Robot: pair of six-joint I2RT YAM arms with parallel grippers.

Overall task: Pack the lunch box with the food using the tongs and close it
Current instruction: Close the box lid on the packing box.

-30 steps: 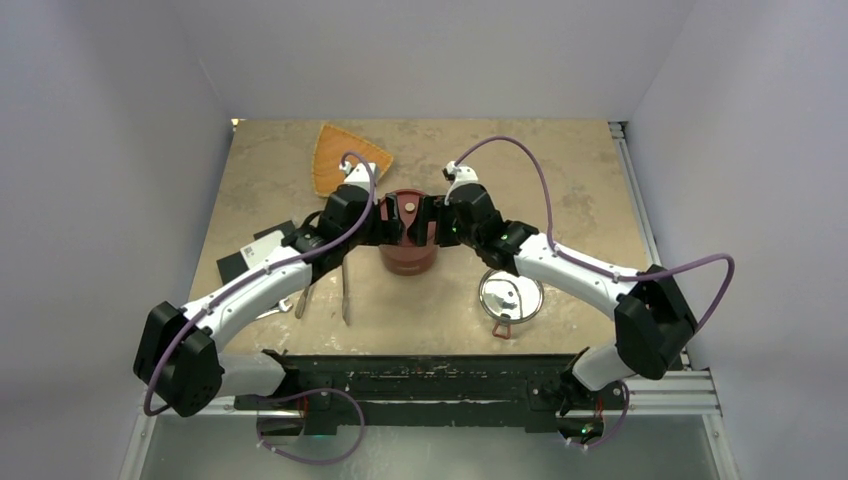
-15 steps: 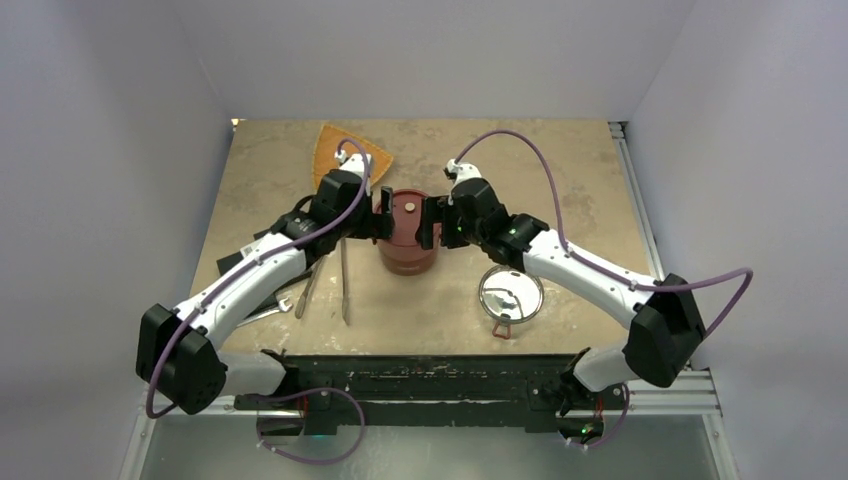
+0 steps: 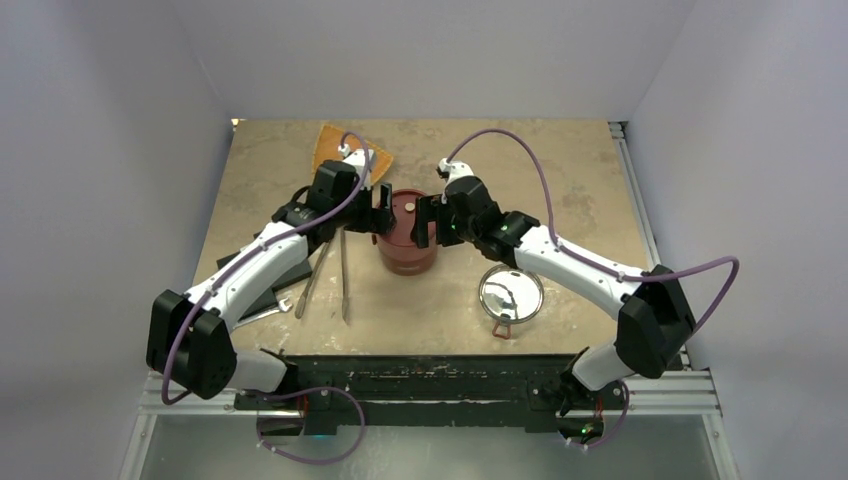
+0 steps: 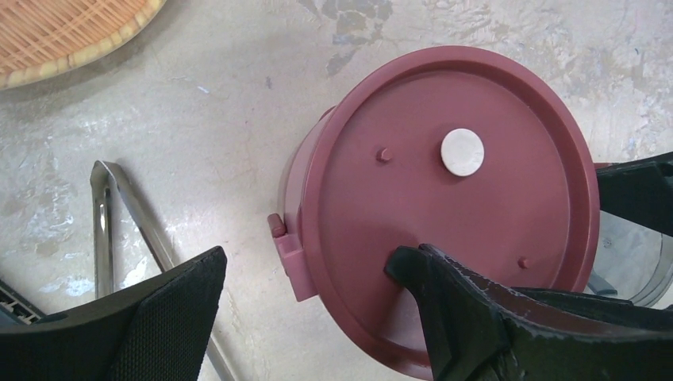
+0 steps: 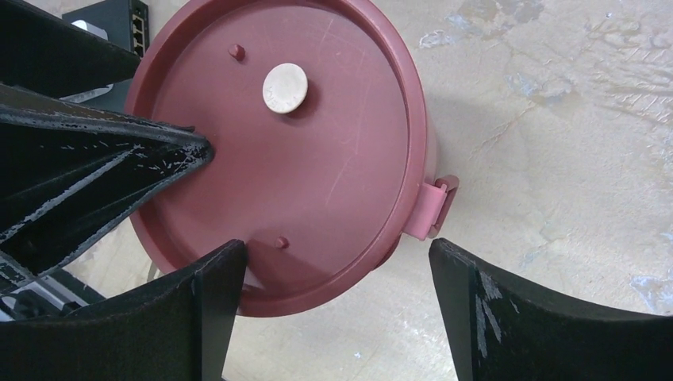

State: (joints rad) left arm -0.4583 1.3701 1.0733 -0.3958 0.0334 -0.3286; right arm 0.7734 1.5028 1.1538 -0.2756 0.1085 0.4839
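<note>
Lunch box [image 3: 405, 255] [image 4: 476, 230] [image 5: 333, 159]: round, dark-red, tiers stacked upright at centre of tabletop [image 3: 570, 180]; topped by flat dark-red disc lid; small tab seen on each side.
Food: none seen; flat white round button set off-centre on disc lid.
Clear top lid [image 3: 511, 296]: laid flat, apart, near-right of box.
Tongs [image 3: 344, 285] [image 4: 99, 214]: slim, silvery V, laid flat just left of box.

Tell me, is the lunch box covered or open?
Covered: a flat dark-red disc lid sits flush on the lunch box, hiding its inside.

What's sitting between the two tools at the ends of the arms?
The round dark-red lunch box stands between the left tool and the right tool; the overhead view shows it best.
</note>
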